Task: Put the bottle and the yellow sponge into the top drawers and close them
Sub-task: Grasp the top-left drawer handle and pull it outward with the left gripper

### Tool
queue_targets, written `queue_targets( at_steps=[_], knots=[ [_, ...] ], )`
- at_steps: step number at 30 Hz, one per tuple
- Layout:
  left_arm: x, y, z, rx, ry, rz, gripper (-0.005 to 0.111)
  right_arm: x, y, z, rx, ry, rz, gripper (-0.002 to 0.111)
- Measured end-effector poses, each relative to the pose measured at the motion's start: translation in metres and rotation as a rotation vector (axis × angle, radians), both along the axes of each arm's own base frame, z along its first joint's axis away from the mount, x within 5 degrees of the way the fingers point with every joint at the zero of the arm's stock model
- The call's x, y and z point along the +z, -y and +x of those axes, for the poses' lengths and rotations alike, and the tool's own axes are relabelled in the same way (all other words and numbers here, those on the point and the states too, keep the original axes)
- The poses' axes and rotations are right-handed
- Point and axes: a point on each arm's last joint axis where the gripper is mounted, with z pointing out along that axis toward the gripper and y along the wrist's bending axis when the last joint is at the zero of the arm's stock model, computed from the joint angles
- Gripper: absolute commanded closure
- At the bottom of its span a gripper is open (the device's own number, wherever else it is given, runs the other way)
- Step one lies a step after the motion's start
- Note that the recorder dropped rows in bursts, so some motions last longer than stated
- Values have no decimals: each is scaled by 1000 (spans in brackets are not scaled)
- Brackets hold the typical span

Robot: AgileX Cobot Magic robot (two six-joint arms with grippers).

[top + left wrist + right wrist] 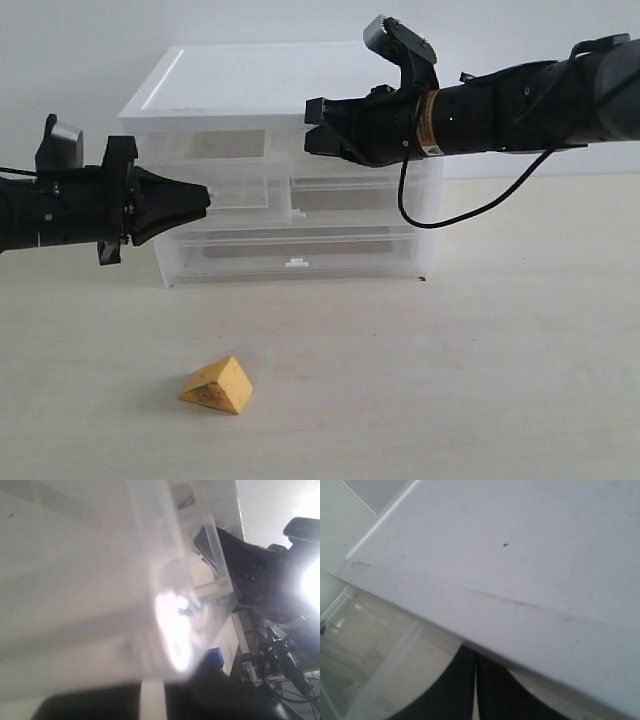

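Tabletop [500, 350] — sponge [217, 386] apart from left pincer [203, 200]

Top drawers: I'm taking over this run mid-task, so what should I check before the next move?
1. Sponge in a drawer: not ok, it lies on the table.
2. Bottle stowed: cannot tell, no view shows it.
3. Left tool at the left top drawer: ok, tip at its front.
4. Right tool empty: ok, shut on nothing.
5. Top drawers closed: not ok, the left one is pulled out.
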Motion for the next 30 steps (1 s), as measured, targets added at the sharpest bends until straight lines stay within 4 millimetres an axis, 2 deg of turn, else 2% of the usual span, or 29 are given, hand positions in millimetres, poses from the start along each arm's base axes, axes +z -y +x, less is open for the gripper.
queue_targets(
  at_steps=[3, 14, 30],
  knots=[
    [1, -2, -17, -4, 5, 20, 103, 0, -1, 1, 5, -7, 12, 108],
    [-8, -6, -42, -29, -9, -3, 103, -2, -2, 1, 11, -21, 27, 108],
    [-8, -12, -46, -45, 19, 1, 103, 3, -1, -1, 21, -38, -7, 108]
  ],
)
